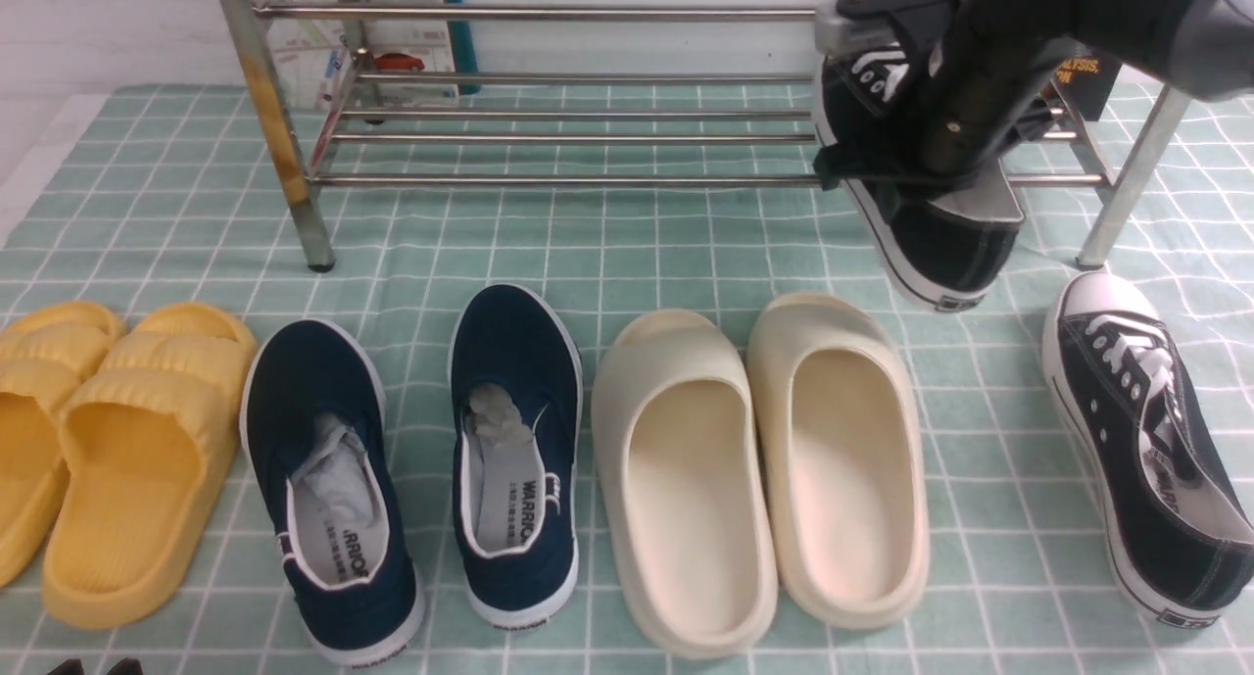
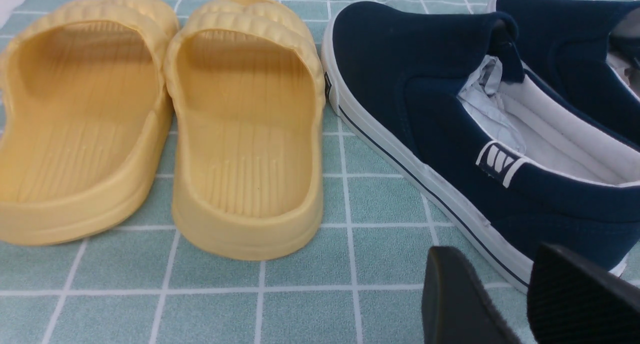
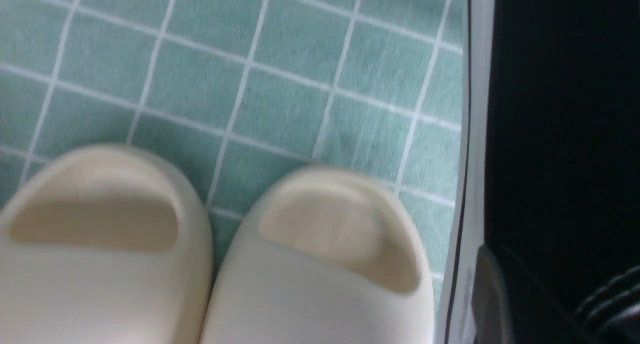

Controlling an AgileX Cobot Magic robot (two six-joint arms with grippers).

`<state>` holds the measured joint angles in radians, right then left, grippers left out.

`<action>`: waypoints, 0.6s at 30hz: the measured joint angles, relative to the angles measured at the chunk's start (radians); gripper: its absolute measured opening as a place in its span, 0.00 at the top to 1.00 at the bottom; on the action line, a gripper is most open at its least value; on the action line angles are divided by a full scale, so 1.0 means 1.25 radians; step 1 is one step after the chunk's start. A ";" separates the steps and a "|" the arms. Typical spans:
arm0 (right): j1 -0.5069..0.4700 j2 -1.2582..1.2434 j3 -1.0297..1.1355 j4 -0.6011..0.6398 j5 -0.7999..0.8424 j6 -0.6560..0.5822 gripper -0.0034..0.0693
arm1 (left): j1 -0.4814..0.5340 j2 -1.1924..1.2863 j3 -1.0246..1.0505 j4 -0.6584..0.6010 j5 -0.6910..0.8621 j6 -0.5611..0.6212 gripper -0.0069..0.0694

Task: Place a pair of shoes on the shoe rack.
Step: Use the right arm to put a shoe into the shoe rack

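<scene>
My right gripper is shut on one black sneaker of the pair and holds it in the air in front of the shoe rack's right end. The sneaker tilts with its laced toe up and its heel down. In the right wrist view its white sole and black canvas fill the side by my right gripper. The second black sneaker stands upright on its sole on the cloth at the far right. The steel-tube shoe rack stands at the back. My left gripper stands open and low by the navy slip-on.
A row of shoes lies on the green checked cloth: yellow slides, two navy slip-ons, and cream slides just left of the held sneaker. A box stands behind the rack.
</scene>
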<state>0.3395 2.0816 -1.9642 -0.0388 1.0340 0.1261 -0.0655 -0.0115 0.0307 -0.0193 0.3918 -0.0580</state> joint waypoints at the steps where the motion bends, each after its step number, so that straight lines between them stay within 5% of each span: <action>1: -0.005 0.019 -0.031 0.001 0.007 0.000 0.93 | 0.000 0.000 0.000 0.000 0.000 0.000 0.60; 18: -0.074 0.170 -0.223 0.000 -0.016 -0.011 0.92 | 0.000 0.000 0.000 0.000 0.000 0.000 0.60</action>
<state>0.2469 2.2943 -2.2424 -0.0394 1.0135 0.1122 -0.0655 -0.0115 0.0307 -0.0193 0.3918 -0.0580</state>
